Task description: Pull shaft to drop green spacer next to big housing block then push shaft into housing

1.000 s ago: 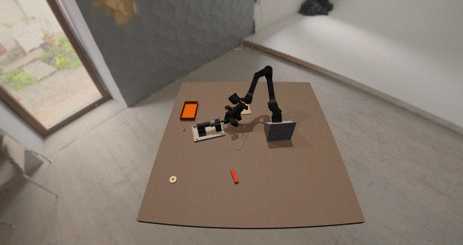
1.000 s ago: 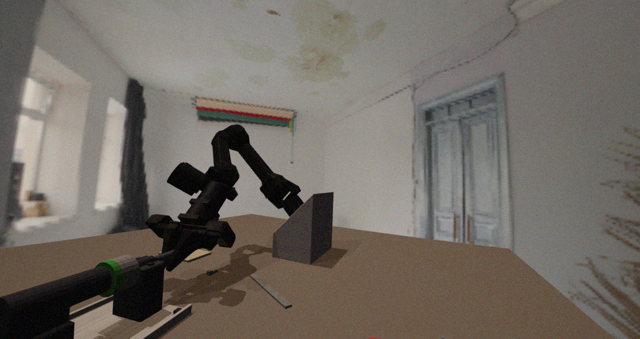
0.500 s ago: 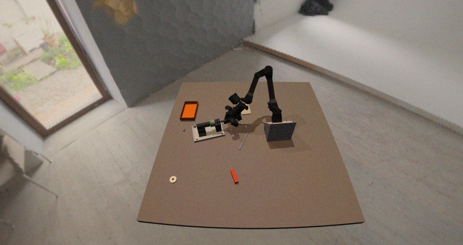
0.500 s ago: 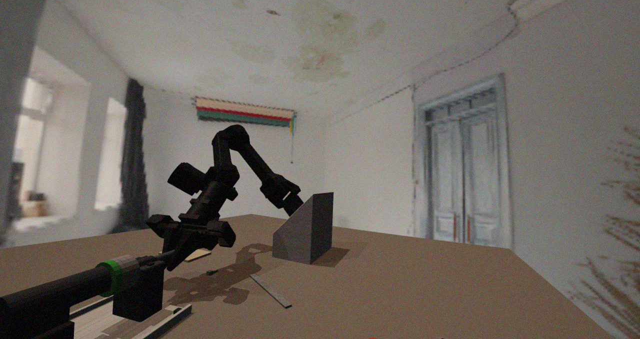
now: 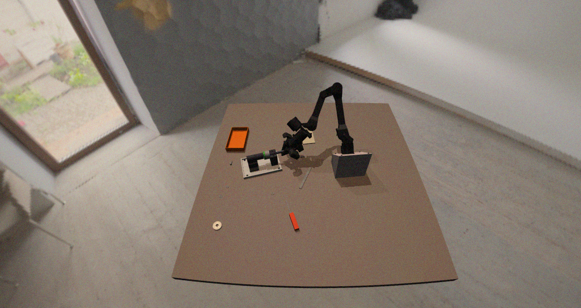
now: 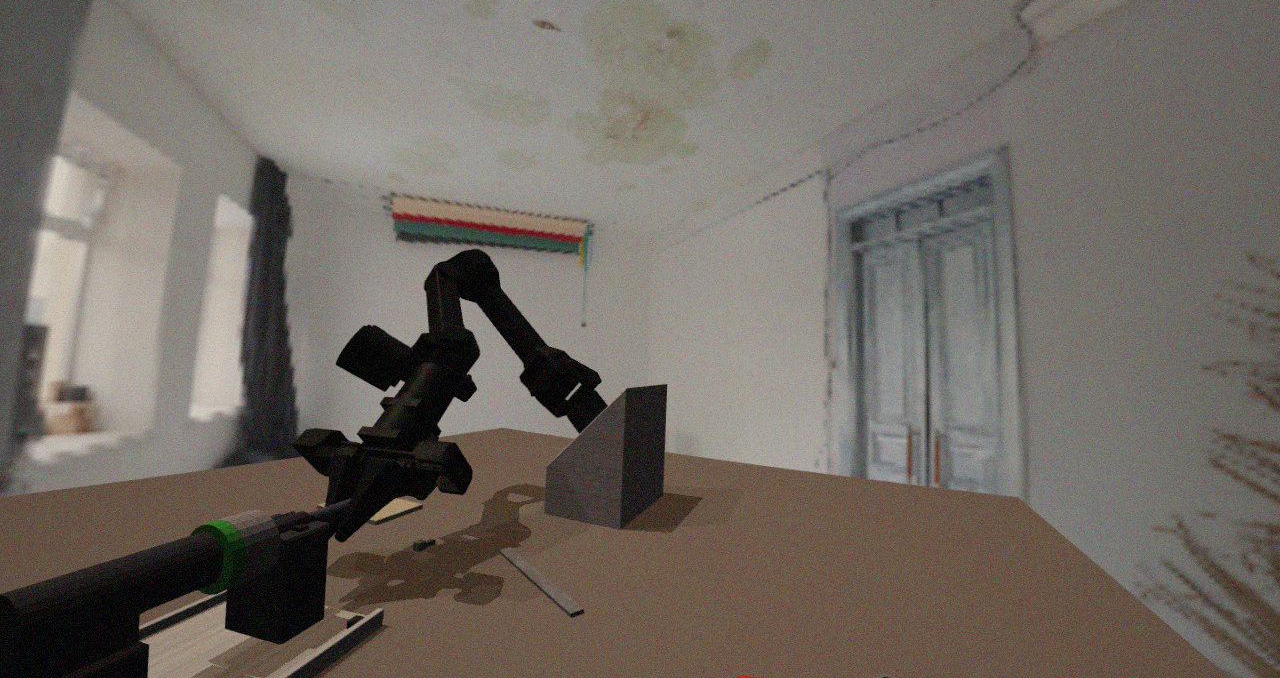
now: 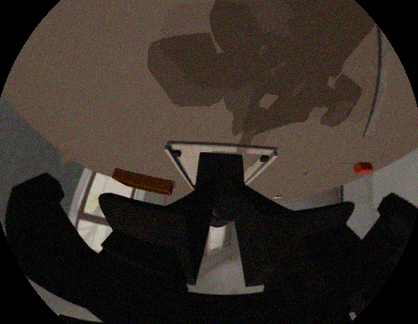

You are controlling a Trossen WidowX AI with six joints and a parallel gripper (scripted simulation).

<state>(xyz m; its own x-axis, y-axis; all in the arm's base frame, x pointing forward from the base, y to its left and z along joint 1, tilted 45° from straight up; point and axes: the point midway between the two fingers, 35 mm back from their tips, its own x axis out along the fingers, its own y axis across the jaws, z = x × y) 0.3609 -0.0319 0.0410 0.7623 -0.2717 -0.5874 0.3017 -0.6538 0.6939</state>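
Observation:
The black housing block point(image 5: 255, 156) point(image 6: 107, 575) and a smaller black support point(image 6: 277, 589) point(image 7: 221, 173) stand on a pale base plate point(image 5: 259, 173) point(image 7: 220, 145). The green spacer point(image 5: 263, 154) point(image 6: 234, 559) is up on the shaft line, against the housing's end face. Grey spacer material point(image 6: 256, 540) fills the space between it and the support. The dark shaft point(image 5: 278, 152) point(image 6: 324, 514) sticks out of the support's far side. My gripper point(image 5: 283, 152) point(image 6: 341, 515) point(image 7: 222, 182) is shut on that shaft end, just beyond the support. The fingers partly hide the shaft in the wrist view.
An orange tray point(image 5: 237, 138) point(image 7: 143, 182) lies behind the housing. A grey wedge block point(image 5: 351, 166) point(image 6: 599, 472) stands by the arm base. A grey bar point(image 5: 305, 178) point(image 6: 541, 580), a red-handled tool point(image 5: 294, 221) point(image 7: 363, 167), a pale washer point(image 5: 214, 226) and small parts lie around.

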